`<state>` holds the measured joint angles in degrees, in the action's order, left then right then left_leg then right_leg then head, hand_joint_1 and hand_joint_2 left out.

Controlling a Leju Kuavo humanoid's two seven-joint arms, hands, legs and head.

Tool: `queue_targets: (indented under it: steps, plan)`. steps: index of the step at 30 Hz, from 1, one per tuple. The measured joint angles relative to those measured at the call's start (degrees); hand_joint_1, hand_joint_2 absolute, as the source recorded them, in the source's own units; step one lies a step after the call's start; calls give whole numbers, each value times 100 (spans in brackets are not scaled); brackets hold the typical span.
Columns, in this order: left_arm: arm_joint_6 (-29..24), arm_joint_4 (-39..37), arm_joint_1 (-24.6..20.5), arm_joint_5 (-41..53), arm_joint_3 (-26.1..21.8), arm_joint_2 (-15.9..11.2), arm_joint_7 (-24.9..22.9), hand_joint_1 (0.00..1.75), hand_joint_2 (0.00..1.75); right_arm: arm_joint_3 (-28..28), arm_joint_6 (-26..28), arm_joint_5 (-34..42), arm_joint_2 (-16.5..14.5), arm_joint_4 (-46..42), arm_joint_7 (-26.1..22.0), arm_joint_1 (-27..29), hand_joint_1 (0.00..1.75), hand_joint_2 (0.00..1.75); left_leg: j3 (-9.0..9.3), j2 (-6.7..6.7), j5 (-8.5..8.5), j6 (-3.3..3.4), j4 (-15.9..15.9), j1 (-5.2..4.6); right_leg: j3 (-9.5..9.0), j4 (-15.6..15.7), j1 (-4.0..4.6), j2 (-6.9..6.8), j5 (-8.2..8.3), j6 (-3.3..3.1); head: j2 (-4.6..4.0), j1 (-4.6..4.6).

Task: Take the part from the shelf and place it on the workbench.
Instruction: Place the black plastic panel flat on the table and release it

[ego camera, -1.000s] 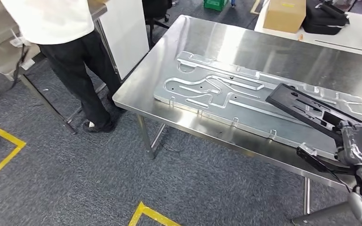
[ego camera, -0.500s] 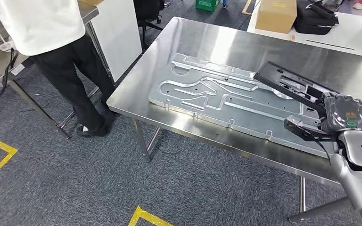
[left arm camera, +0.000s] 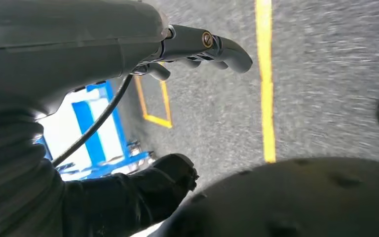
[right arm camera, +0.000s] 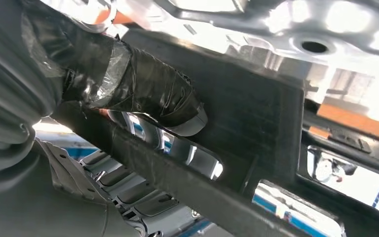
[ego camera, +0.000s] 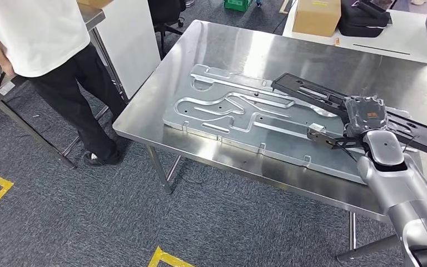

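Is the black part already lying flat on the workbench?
No. The right robot hand grips the black part, carrying it over the workbench.

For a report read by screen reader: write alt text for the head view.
The robot's right hand holds a long black frame-shaped part over a grooved metal plate lying on a steel workbench. A person in a white top and black trousers stands beyond the bench's corner, on grey carpet.

Matt black part (ego camera: 311, 92), glossy steel workbench (ego camera: 239, 50)
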<state>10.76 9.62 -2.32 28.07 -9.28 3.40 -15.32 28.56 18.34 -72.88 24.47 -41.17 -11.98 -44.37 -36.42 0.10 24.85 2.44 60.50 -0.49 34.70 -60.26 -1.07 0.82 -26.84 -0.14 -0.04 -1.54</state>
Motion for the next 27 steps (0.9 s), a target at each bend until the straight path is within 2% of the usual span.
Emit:
queue_targets:
  steps: [3,4,7,8,19,23,27]
  plan:
    - [5,1,-29,23,2,-2,-13,0,175,140,-70,-2,-206,343,-40,-156,175,175,79,2,-10,19,-162,8,-21,62,-6,12,11,83,0,1]
    - [1,1,-35,36,3,0,-27,0,175,172,-81,0,-262,439,-53,-192,175,175,117,-6,-33,5,-220,11,-47,97,-2,-1,51,94,0,-8]
    - [-72,1,-27,93,16,8,-77,0,175,272,-83,16,-449,797,-78,-377,175,175,183,-33,-73,-43,-314,-7,-137,209,9,-49,95,44,0,-40]
    - [-99,2,-26,105,19,9,-87,0,175,302,-81,20,-513,903,-85,-423,175,175,180,-37,-67,-38,-307,-10,-158,230,8,-59,66,36,0,-44]
    - [-132,2,-31,150,23,42,-5,0,175,678,-82,112,-1180,1493,-164,-473,175,175,176,-35,-35,3,-257,-19,-185,253,0,-69,66,69,0,-46]
    - [-75,2,-31,137,21,45,-74,0,175,791,-87,193,-1313,1632,-190,-421,0,0,182,-25,-35,4,-256,-18,-185,254,4,-62,70,79,0,-46]
    - [-110,2,-27,122,17,47,-193,0,175,856,-92,287,-1375,1724,-198,-279,0,0,185,-22,-35,3,-256,-9,-184,253,16,-62,71,80,0,-45]
